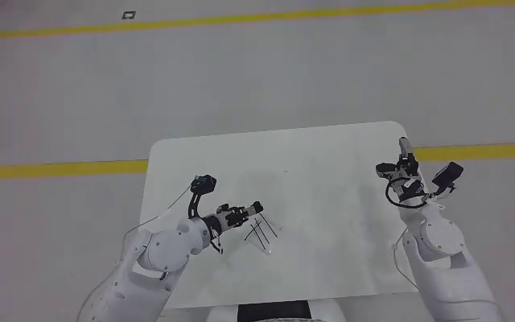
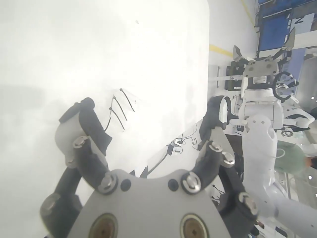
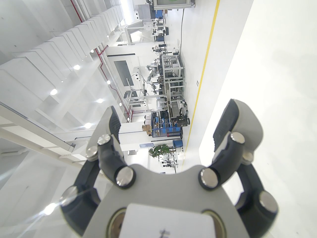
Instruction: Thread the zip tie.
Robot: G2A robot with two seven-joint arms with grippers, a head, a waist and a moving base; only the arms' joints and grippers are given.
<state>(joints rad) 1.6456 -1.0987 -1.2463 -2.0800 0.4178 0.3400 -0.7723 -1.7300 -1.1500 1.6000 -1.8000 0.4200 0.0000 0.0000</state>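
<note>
From above, the left hand (image 1: 254, 211) hovers well above the desk (image 1: 338, 161), fingers apart and empty, with four black zip ties (image 1: 259, 232), three side by side and one across them, lying just ahead of its fingertips. The right hand (image 1: 391, 158) sits well away from them at the far side of the desk, also spread and holding nothing. From the left wrist, the left hand (image 2: 148, 117) is wide open. The zip ties (image 2: 120, 109) rest flat on the desk (image 2: 148, 38) just beyond one finger (image 2: 86, 117), their small square heads at the ends farther from the hand. They look thin, light and springy, with a smooth surface, so they would likely slide or flick away under a loose pinch. Gripping one close behind its head, and leaving the tail for the other hand to feed, seems the surest hold. From the right wrist, the right hand (image 3: 171, 122) is open wide and empty, with the desk (image 3: 277, 75) beside one finger.
</note>
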